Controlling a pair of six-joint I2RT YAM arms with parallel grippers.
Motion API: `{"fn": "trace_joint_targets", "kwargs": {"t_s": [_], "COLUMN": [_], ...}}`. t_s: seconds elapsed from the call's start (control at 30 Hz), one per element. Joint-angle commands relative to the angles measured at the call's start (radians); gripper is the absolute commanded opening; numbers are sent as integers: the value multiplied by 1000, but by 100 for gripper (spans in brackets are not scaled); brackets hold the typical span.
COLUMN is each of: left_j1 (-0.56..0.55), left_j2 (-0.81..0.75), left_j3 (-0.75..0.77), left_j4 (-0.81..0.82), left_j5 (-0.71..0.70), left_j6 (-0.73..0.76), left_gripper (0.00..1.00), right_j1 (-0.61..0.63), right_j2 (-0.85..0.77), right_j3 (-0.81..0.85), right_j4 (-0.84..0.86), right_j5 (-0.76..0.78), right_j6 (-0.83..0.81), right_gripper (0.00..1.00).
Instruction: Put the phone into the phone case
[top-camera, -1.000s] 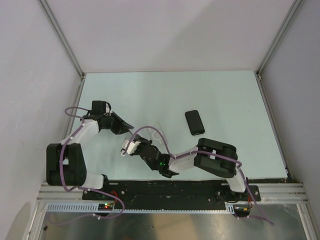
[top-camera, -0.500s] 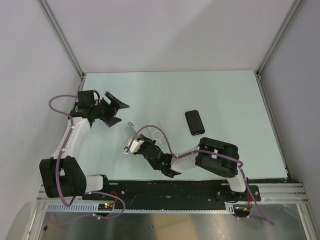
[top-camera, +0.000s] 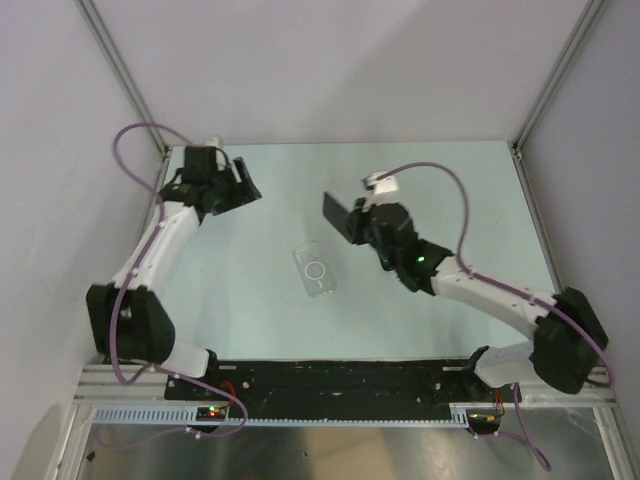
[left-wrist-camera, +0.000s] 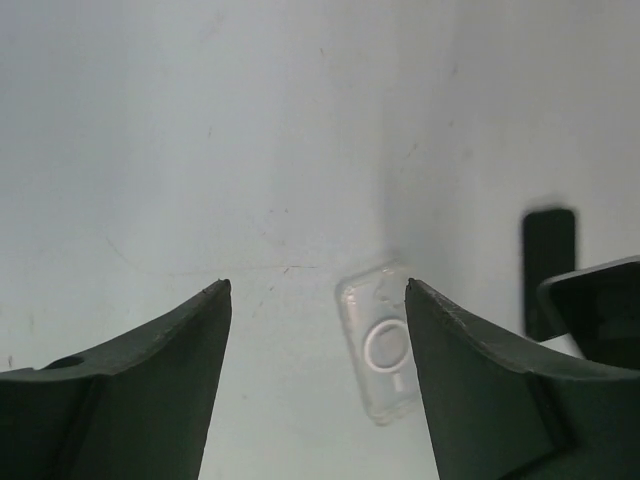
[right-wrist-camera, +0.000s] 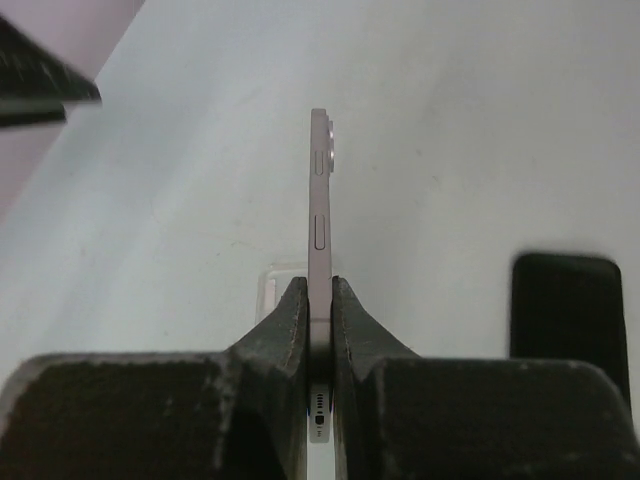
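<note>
Right gripper (right-wrist-camera: 319, 300) is clamped on the phone (right-wrist-camera: 320, 200), held on edge above the table (top-camera: 470, 190); clear phone case (top-camera: 315, 270) lies flat mid-table, empty; left gripper (left-wrist-camera: 315, 290) has its jaws wide apart.

desk (top-camera: 470, 190): pale mint green, faint scuffs.
phone case (top-camera: 314, 270): clear, with a white ring printed on it.
phone (right-wrist-camera: 319, 200): pale pinkish-silver edge; its face reads black from above.
black slab (right-wrist-camera: 565, 300): flat black.
left fingers (left-wrist-camera: 130, 390) and right fingers (right-wrist-camera: 290, 330): dark grey-black.
left arm (top-camera: 160, 235) and right arm (top-camera: 490, 295): white and black shells, purple cables (top-camera: 130, 140).
LED (top-camera: 421, 259): green, on the right arm.
</note>
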Motion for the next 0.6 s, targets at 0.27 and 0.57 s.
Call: {"fn": "trace_joint_targets", "kwargs": {"t_s": [0.27, 0.57], "left_j1": [-264, -350], "left_j2": [360, 500], "left_j3": [178, 210], "left_j4": [-21, -73], "left_j5": [-5, 39], "left_j6": [492, 582], "left_gripper": [67, 61], "right_j1": [-387, -550], "right_j2": [-276, -311], "right_j3": [-197, -241], "right_j4": [-261, -245], "right_j5": [-547, -756], "right_j6": [510, 557], "right_gripper": [0, 0]}}
